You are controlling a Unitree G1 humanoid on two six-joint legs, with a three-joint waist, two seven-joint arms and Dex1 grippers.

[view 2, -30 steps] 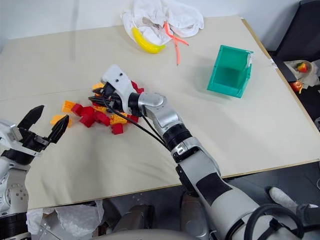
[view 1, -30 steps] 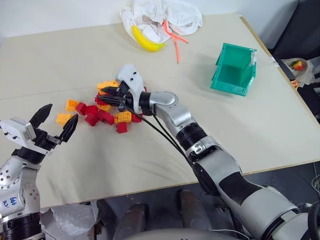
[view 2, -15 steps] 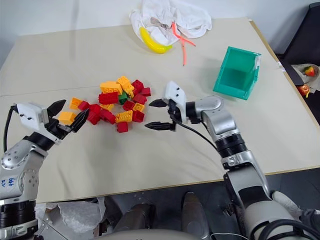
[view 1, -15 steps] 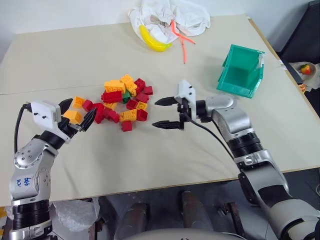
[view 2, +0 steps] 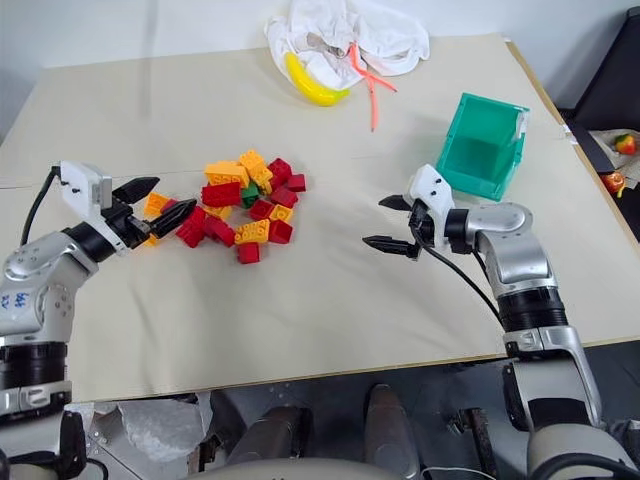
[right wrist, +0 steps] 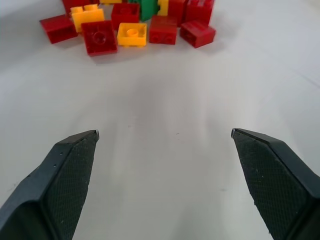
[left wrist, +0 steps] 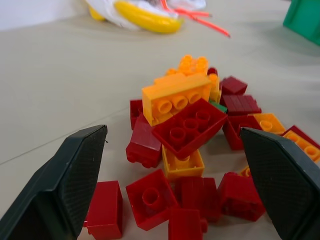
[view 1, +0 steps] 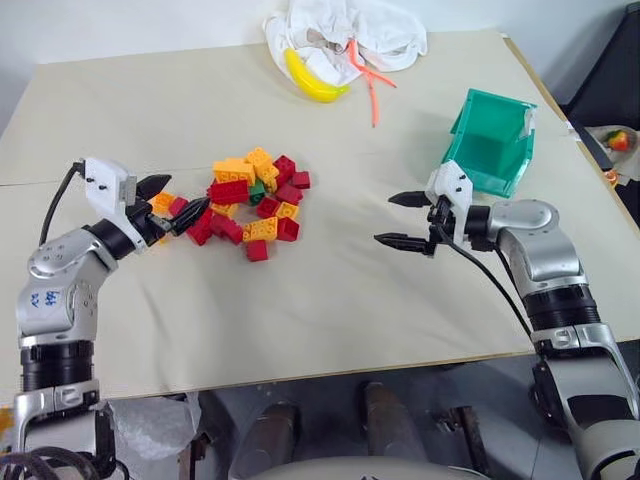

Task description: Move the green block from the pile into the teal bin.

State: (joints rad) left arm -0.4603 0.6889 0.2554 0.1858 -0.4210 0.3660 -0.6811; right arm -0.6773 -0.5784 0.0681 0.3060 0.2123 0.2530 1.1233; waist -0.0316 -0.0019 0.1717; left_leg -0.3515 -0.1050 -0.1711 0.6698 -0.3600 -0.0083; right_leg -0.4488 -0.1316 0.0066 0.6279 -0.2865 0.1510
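Note:
The pile [view 1: 250, 205] of red, orange and yellow bricks lies left of the table's middle. The green block [view 1: 257, 190] sits in it, half covered by neighbours, and shows as a sliver [left wrist: 217, 105] behind a red brick and at the pile's far side [right wrist: 147, 7]. My left gripper [view 1: 186, 200] is open at the pile's left edge, level with the table, with loose red bricks just ahead of its fingers. My right gripper [view 1: 384, 218] is open over bare table, between the pile and the teal bin [view 1: 490, 140], holding nothing. The bin stands at the right with its open front turned toward the table's middle.
At the far edge lie a banana [view 1: 305, 80], a crumpled white cloth [view 1: 345, 30] and a thin orange tool [view 1: 372, 85]. The table's right edge runs just beyond the bin. A seam crosses the tabletop [view 1: 60, 180] from the left.
My right gripper has pulled out of the pile, swung right toward the bin and opened, empty. My left gripper has advanced to the pile's left edge. The camera view has shifted.

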